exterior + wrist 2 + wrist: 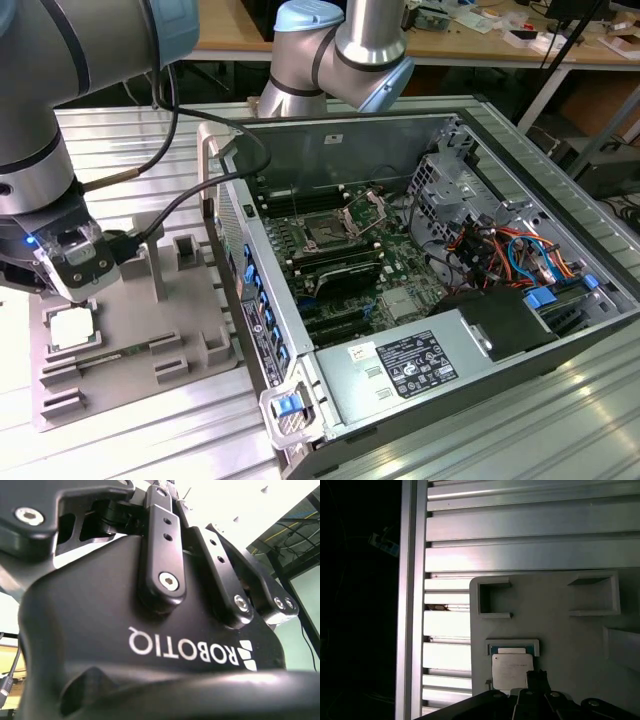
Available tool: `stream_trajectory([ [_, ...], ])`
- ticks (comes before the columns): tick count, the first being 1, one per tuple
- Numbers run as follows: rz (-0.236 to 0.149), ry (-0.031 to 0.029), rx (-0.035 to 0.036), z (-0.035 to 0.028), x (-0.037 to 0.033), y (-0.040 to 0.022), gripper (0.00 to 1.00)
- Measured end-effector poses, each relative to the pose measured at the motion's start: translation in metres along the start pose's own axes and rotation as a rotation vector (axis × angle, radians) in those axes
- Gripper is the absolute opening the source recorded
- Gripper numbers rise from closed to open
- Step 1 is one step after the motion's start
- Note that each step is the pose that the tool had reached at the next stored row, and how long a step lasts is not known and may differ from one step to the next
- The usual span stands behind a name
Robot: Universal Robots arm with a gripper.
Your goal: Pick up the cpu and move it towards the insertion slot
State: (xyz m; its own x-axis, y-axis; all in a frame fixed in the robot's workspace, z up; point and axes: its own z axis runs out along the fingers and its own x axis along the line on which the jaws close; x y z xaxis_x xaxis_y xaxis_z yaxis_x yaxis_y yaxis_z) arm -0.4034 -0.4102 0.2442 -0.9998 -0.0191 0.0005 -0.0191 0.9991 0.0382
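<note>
The cpu point(73, 328) is a pale square chip lying flat in a recess of the grey plastic tray point(150, 330) at the exterior view's left. My gripper point(78, 292) hangs just above it, close to the tray. In the first wrist view the cpu point(510, 672) sits in its tray pocket, and a dark part of my gripper point(536, 690) overlaps its edge. The second wrist view looks along the gripper's black body point(165, 645). The insertion slot point(325, 233), with its metal bracket raised, lies on the motherboard inside the open computer case.
The open computer case point(300, 390) stands to the exterior view's right of the tray, its side wall between tray and motherboard. Raised blocks point(185, 250) stand on the tray. A second arm's joints point(340, 50) rise behind the case. Ribbed aluminium table point(520, 530) lies beneath.
</note>
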Motion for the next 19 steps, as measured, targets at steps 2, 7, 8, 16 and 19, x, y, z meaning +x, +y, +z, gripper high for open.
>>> stream_trajectory([
  [2, 0.000, 0.0001, 0.0000, 0.0004, 0.0000, 0.0000, 0.11],
  [7, 0.000, 0.0001, 0.0000, 0.0021, 0.0000, -0.0001, 0.11],
  [8, 0.000, 0.0001, 0.0000, 0.0024, 0.0000, -0.0001, 0.11],
  [16, 0.000, 0.0001, 0.0000, 0.0045, 0.0000, -0.0002, 0.11],
  [19, 0.000, 0.0001, 0.0000, 0.0052, 0.0000, -0.0002, 0.11],
])
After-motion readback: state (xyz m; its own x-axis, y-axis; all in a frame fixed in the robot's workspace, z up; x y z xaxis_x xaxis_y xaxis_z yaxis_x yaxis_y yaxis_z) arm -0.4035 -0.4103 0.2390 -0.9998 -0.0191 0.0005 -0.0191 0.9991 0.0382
